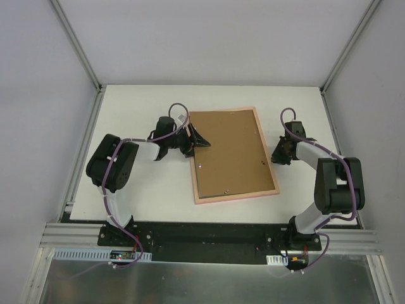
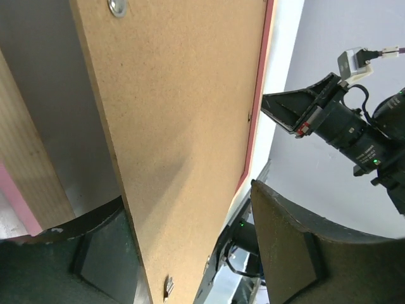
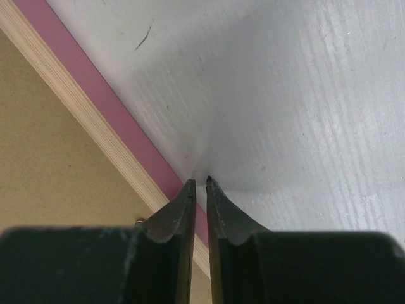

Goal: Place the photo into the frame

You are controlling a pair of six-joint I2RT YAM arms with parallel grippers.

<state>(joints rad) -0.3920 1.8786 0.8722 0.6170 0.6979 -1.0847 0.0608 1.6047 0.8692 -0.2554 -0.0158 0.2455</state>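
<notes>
Lying face-down at centre of top view, frame (image 1: 237, 197) is showing brown backing board (image 1: 231, 152) inside pink border; photo is not showing anywhere, so cannot tell whether it is lying beneath; left gripper (image 1: 197, 140), at frame's left edge, is standing released, fingers wide astride board edge; right gripper (image 3: 199, 185), right of frame, is pinching shut on nothing, tips touching table (image 1: 145, 190); advising: be pressing board flat and evenly before turning metal clips (image 2: 168, 286).

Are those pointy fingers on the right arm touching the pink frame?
Cannot tell. In the right wrist view the right fingers overlap the frame at its pink edge, yet neither contact nor gap shows plainly; the top view is too distant.
</notes>
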